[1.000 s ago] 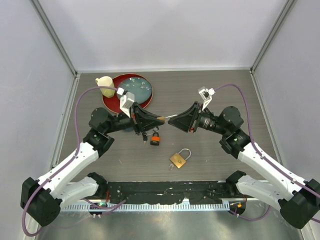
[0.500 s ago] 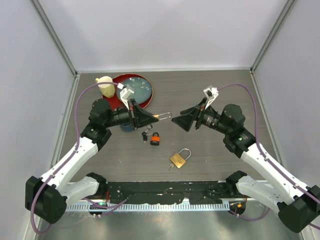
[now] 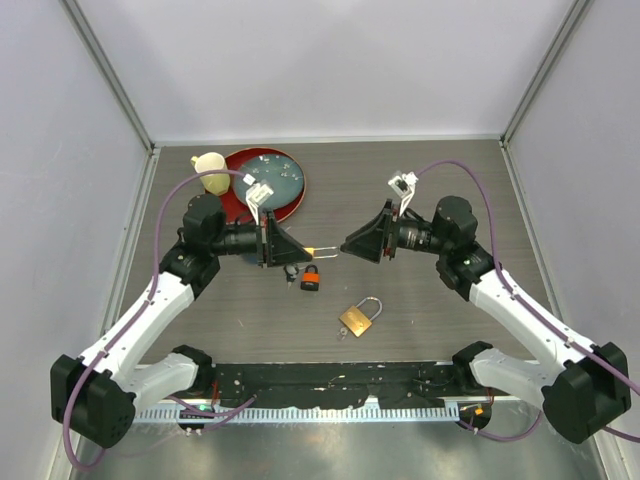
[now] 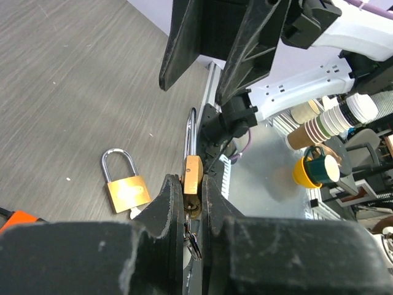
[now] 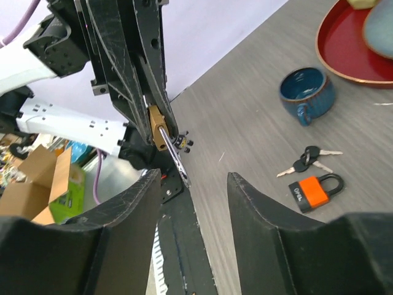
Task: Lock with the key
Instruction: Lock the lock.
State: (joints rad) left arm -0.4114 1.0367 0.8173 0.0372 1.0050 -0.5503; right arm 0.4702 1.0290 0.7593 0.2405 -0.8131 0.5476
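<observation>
Mid-air over the grey wood-grain table (image 3: pixel 450 170), small brass padlock (image 4: pixel 192 177) pinched tight in left gripper (image 3: pixel 300 247) — its silver shackle (image 4: pixel 190 132) runs lengthwise straight toward the spread right gripper (image 3: pixel 345 244), near but apart.

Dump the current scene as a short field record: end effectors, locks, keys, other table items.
left end effector: shut on small brass padlock, shackle pointing toward the right arm
right end effector: open, facing the held padlock, not touching it
orange padlock: lying on the table, not held
loose keys: on the table beside the orange padlock
second brass padlock: flat on the table, nearer the arm bases
other: blue cup, red plate
</observation>
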